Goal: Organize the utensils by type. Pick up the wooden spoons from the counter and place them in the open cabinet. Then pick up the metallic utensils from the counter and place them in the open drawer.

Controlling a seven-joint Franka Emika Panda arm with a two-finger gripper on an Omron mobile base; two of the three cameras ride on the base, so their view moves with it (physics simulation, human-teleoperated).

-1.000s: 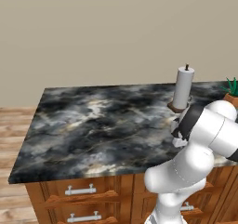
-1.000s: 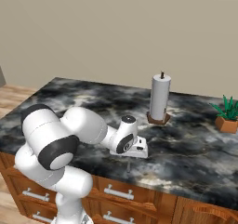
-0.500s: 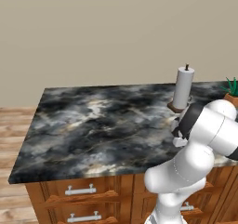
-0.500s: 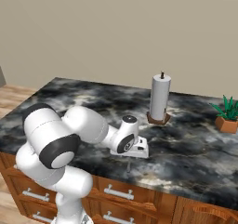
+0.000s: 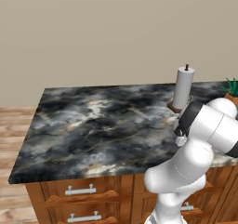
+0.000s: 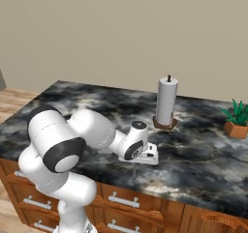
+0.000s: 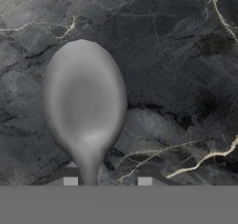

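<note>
A dull grey metal spoon (image 7: 84, 102) lies on the black-and-grey marble counter (image 7: 186, 56), its oval bowl large in the hand view. My gripper (image 7: 108, 181) hangs low over it with the thin neck of the spoon between the two fingertips. The left fingertip (image 7: 70, 181) is close beside the neck, while a gap separates it from the right one. The jaws are narrowed but open. In the right base view the white hand (image 6: 145, 154) is pressed down near the counter's (image 6: 203, 154) front edge.
A paper-towel roll (image 6: 166, 103) on a brown stand rises behind the hand, also seen from the left (image 5: 183, 87). A small potted plant (image 6: 236, 122) sits at the far right. Closed drawers with silver handles (image 6: 121, 199) line the reddish-brown front below.
</note>
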